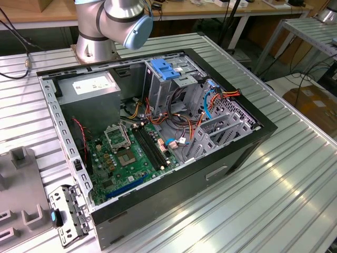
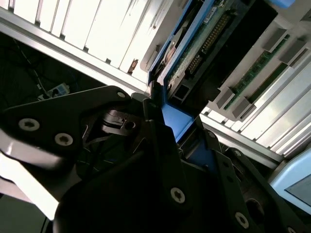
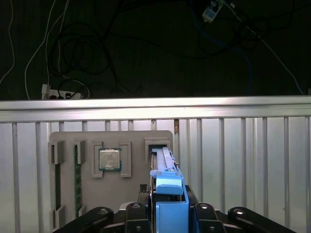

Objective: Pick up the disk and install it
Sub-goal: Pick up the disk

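On the ribbed aluminium table (image 1: 295,200) in the exterior view, an open black computer case (image 1: 231,158) lies on its side. Green motherboard (image 1: 131,153) exposed. A grey power supply (image 1: 89,100) sits at the end nearest the arm (image 1: 126,21), and a light-blue latch plate (image 1: 167,69) sits on top of the metal drive cage (image 1: 158,89). The arm's silver-and-blue joint stands behind the case and runs out past the upper edge. First wrist view: gripper (image 3: 168,213) has its black fingers (image 3: 141,213) pressed against either side of the disk (image 3: 165,182), clamped on the bright blue carrier rails. Disk is seen edge-on, standing on its narrow side and running away from the camera. Its far end meets a slot in a grey holder tray (image 3: 136,141) that lies flat on the slats; cannot tell whether that end sits in the slot or is just clear of it. The same tray carries a square processor chip (image 3: 110,159) in the pocket just beside the disk's slot, and a green memory stick (image 3: 77,179) one pocket farther along. Beyond the table edge there is dark floor, loose cables and a white power strip (image 3: 57,91). Second wrist view: the disk shows its green circuit-board face with a dark pin connector and a blue rail along the edge, gripped between the dark fingers, with the tray's grey posts close alongside.
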Robot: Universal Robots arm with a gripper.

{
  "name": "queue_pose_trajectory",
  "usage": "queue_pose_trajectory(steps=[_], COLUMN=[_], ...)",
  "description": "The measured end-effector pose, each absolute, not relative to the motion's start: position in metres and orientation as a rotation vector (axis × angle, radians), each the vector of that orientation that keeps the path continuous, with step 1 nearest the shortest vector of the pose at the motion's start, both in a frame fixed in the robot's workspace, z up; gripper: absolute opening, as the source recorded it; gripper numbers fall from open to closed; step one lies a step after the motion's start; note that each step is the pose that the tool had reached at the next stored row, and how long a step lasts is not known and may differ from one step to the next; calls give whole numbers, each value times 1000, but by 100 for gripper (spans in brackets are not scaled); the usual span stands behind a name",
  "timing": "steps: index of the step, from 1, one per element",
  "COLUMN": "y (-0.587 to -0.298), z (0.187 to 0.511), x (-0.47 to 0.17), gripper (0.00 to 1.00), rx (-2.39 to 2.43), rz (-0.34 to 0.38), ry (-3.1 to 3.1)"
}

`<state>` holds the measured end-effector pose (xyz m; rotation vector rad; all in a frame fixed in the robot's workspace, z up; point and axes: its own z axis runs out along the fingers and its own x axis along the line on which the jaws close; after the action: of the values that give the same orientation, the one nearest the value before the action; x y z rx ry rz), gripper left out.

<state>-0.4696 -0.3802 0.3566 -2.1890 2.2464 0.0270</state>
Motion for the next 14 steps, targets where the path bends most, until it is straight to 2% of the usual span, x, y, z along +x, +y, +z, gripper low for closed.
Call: queue_pose_trajectory(steps=[14], y=[-380], z=[367], x=[-469], gripper=[37], rx=[-2189], rz=[27], ry=[2246])
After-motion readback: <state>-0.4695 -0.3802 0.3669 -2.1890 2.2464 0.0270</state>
